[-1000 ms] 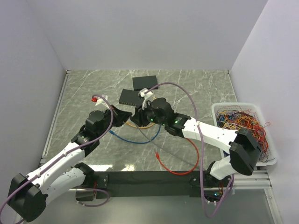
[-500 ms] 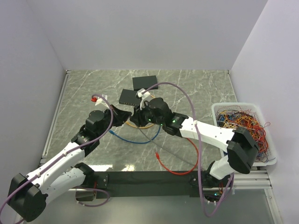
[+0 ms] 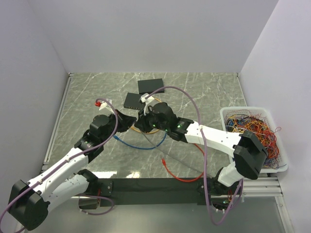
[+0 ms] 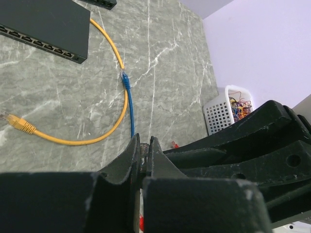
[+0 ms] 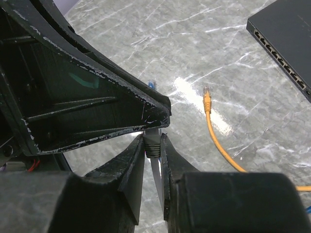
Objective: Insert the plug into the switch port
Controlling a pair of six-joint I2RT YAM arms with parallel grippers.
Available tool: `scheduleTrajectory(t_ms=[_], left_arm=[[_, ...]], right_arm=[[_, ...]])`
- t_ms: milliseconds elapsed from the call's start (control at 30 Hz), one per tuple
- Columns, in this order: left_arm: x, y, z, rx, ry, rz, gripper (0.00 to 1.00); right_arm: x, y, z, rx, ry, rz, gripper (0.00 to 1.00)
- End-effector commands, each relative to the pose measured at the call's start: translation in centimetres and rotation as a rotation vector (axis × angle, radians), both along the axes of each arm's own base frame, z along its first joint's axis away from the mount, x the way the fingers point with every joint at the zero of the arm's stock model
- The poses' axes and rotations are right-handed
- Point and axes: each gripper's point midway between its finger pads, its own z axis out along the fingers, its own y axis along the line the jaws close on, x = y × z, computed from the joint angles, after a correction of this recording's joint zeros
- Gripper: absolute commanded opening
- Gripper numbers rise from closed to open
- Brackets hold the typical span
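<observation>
A grey plug (image 5: 153, 143) on a thin grey cable (image 3: 156, 141) sits between both grippers. My right gripper (image 5: 153, 141) is shut on the plug's ribbed boot. My left gripper (image 4: 142, 145) is shut and empty, and its fingers (image 5: 121, 111) lie right over the plug in the right wrist view. In the top view the two grippers meet (image 3: 138, 120) just in front of the nearer black switch (image 3: 135, 100). Its port row faces them (image 4: 46, 46) and also shows in the right wrist view (image 5: 284, 46).
A second black switch (image 3: 150, 86) lies behind the first. A yellow cable (image 4: 68, 140) with its plug (image 5: 207, 100), a blue cable (image 4: 127, 104) and a red cable (image 3: 187, 170) lie loose on the marble table. A white basket (image 3: 224, 118) of tangled cables stands at the right.
My right gripper has closed on the grey plug beside the left gripper. The left arm has held still.
</observation>
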Motion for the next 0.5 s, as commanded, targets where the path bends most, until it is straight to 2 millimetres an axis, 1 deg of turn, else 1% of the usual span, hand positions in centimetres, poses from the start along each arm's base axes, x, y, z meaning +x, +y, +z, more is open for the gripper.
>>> scheduleTrajectory(t_ms=[0, 33, 100, 133, 200, 233, 300, 333, 400, 433, 467], left_arm=[[0.5, 0.0, 3.1, -0.028, -0.069, 0.021, 0.09], [0.5, 0.2, 2.9, -0.022, -0.065, 0.028, 0.21], [0.6, 0.6, 2.5, -0.009, -0.059, 0.049, 0.34], [0.6, 0.7, 2.5, -0.005, -0.058, 0.053, 0.44], [0.8, 1.0, 2.4, 0.017, -0.062, 0.066, 0.53], [1.0, 1.4, 2.1, 0.035, -0.056, 0.089, 0.59], [1.2, 2.0, 1.9, 0.065, -0.060, 0.112, 0.65], [1.5, 2.5, 1.7, 0.084, -0.062, 0.140, 0.70], [1.9, 3.3, 1.4, 0.123, -0.071, 0.171, 0.74], [2.4, 3.9, 1.3, 0.141, -0.076, 0.195, 0.77], [2.8, 4.5, 1.4, 0.162, -0.093, 0.211, 0.77]], right_arm=[[1.2, 0.3, 1.7, 0.014, -0.053, -0.040, 0.00], [1.3, 0.1, 1.8, 0.014, -0.059, -0.050, 0.00], [1.3, 0.0, 1.5, 0.009, -0.060, -0.054, 0.00], [1.4, 0.0, 1.3, 0.003, -0.058, -0.059, 0.00], [1.9, -0.4, 0.9, -0.015, -0.064, -0.082, 0.00], [2.2, -0.6, 0.5, -0.023, -0.062, -0.092, 0.00], [3.4, -1.7, 0.1, -0.042, -0.063, -0.153, 0.00], [3.9, -2.1, -0.4, -0.053, -0.055, -0.176, 0.00], [5.1, -3.1, -1.0, -0.058, -0.023, -0.228, 0.00], [6.4, -4.2, -1.6, -0.066, -0.004, -0.268, 0.00], [7.1, -4.7, -1.9, -0.061, 0.021, -0.299, 0.00]])
